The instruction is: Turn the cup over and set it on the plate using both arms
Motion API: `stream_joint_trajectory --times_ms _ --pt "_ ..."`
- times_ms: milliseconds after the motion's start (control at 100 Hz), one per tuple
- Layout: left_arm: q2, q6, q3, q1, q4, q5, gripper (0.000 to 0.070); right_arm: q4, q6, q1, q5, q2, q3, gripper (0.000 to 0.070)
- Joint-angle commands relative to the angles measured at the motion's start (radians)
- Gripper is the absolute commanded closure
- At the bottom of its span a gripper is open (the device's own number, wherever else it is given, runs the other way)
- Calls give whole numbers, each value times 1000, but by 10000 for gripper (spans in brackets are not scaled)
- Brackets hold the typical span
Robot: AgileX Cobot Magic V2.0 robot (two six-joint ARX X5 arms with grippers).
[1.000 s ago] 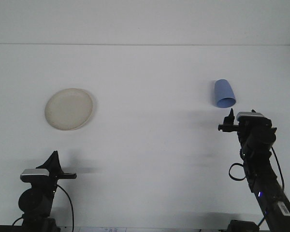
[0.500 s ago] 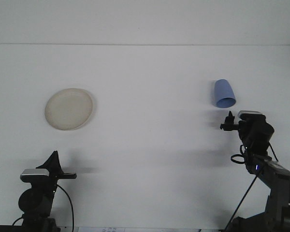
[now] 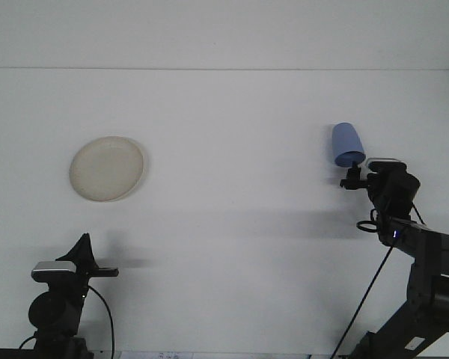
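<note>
Now, risk: right gripper (image 3: 351,176) nudging the overturned blue plastic cup (image 3: 347,144), rolling it off-grasp.
Fingers: right unclear; left gripper (image 3: 86,253) unclear.

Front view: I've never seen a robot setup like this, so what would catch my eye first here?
Probably the blue cup, the only strong colour on the white table, far right and on its side. The right gripper reaches right up to its rim. Far left lies a pale round plate, while the left gripper waits low at the near edge.
</note>
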Motion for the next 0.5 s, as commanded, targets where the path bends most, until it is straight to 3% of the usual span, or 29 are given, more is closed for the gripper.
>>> stream_joint_trajectory --times_ms 0,490 --pt "-2 -2 -19 1 13 -5 685 12 -16 -5 -10 40 37 200" --pt "-2 -2 -19 1 13 -5 685 45 -18 -5 -34 147 159 225"
